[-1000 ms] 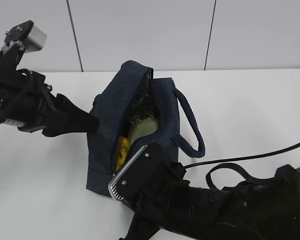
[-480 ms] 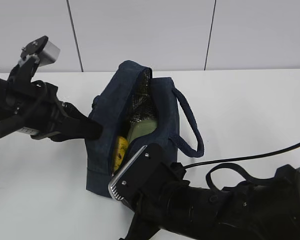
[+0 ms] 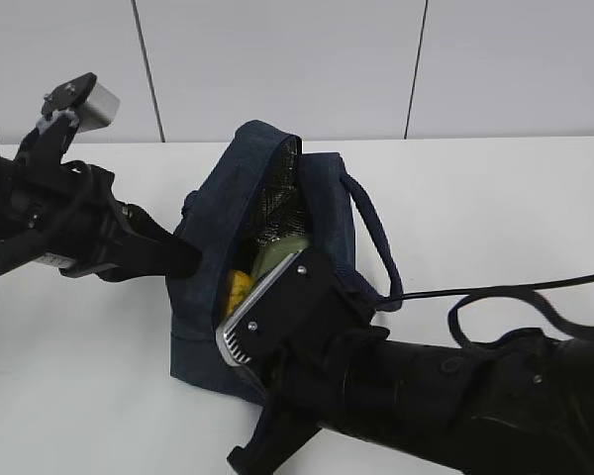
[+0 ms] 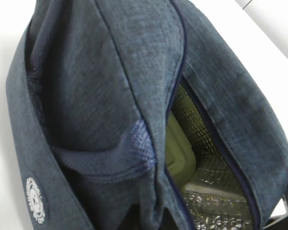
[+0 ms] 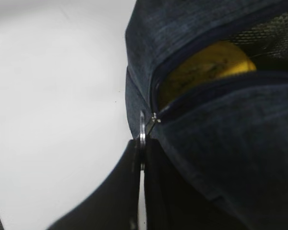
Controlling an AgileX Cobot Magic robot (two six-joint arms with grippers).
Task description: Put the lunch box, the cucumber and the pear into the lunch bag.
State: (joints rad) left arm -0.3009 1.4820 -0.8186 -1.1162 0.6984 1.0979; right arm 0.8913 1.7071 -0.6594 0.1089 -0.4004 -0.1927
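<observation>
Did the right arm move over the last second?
Yes. The right arm's camera block shifted up and slightly right along the lunch bag, now covering more of the lunch box and pear in the opening.

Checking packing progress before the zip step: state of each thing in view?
lunch bag: upright, zipper part open
lunch box: inside the bag, lid on
pear: inside the bag
ring pull: pinched between the right gripper jaws
left gripper: shut on the bag's side fabric
</observation>
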